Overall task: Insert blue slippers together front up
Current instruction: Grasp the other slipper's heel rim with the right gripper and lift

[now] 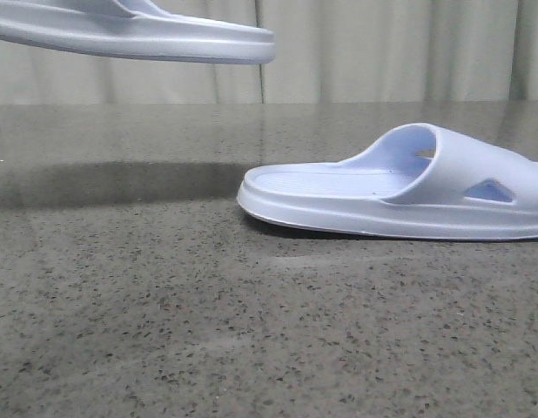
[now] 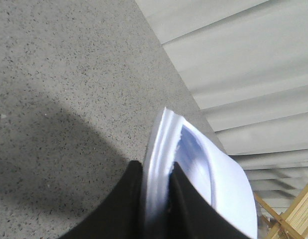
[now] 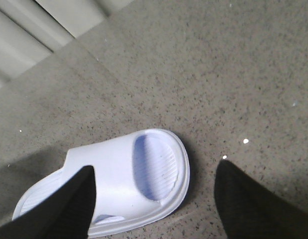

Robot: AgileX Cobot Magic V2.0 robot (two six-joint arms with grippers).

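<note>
One pale lavender-blue slipper (image 1: 147, 37) hangs in the air at the top left of the front view, roughly level. In the left wrist view my left gripper (image 2: 156, 196) is shut on this slipper's sole edge (image 2: 161, 149), one black finger on each side. The other blue slipper (image 1: 408, 187) lies flat on the speckled grey table at the right, strap up, ribbed footbed showing. In the right wrist view my right gripper (image 3: 154, 199) is open above this slipper (image 3: 144, 174); one finger overlaps its strap side, the other stands over bare table. Neither gripper shows in the front view.
The speckled grey tabletop (image 1: 164, 331) stretches across the front. A pale pleated curtain (image 1: 382, 52) hangs behind the table's far edge. A wooden frame (image 2: 293, 214) shows at the edge of the left wrist view. The lifted slipper casts a shadow (image 1: 121, 183) on the table.
</note>
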